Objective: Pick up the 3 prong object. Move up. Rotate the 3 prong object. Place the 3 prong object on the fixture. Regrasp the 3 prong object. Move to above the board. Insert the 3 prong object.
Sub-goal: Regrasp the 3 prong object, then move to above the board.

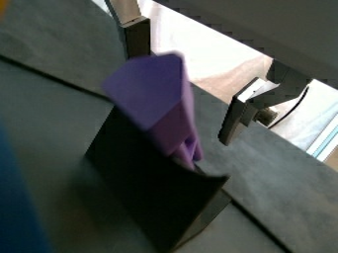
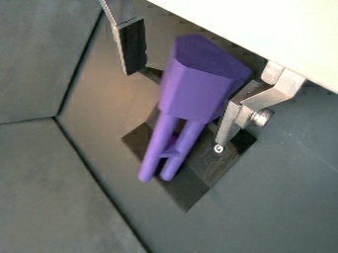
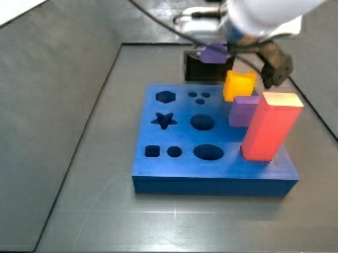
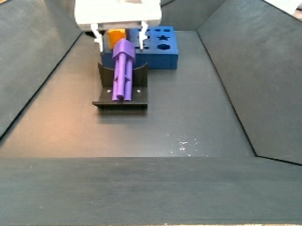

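Gripper hovered with its silver fingers spread wide, holding nothing, over the slim ridged purple 3 prong object, which leaned on the dark notched fixture. Judging by this, regrasping was in hand; next the fingers needed to close on the bar, then carry it toward the thick blue board at about two o'clock.

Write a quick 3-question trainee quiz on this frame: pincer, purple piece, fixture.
1. True or false: the 3 prong object lies on the fixture, leaning against its upright.
2. The pincer is: A) shut on the 3 prong object, B) open around its upper end, C) over the board.
3. Fill in: in a wrist view the prongs point toward the fixture's ____.

Key
1. True; in a wrist view it rests tilted on the dark bracket.
2. B; in both wrist views the silver fingers stand apart from the piece on each side.
3. Base plate.
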Robot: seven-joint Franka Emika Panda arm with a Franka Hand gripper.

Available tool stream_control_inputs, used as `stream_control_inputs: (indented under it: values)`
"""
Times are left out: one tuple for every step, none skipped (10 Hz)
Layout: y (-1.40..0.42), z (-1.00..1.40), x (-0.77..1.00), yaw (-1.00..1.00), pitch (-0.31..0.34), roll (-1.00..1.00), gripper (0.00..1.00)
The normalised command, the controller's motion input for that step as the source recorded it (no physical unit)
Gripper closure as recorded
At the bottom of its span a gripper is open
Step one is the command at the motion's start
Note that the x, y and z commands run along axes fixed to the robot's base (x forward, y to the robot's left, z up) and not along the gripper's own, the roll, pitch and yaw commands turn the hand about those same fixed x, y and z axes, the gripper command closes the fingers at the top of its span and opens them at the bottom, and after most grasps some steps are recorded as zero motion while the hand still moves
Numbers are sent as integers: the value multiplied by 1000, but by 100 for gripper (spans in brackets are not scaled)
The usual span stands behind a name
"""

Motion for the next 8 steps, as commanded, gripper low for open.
stream_control_inputs:
  values:
    - [-4, -556, 101, -7, 31, 67, 0]
    - [-9, -327, 91, 20, 39, 63, 0]
    - [-11, -236, 87, 32, 38, 61, 0]
    - [0, 0, 0, 0, 0, 0, 100]
    - [-82, 1000, 113, -24, -250, 7, 100]
    - [-82, 1000, 110, -35, -241, 4, 100]
    - [-79, 1000, 103, -61, -213, 6, 100]
    - [-71, 1000, 88, -126, -137, -4, 100]
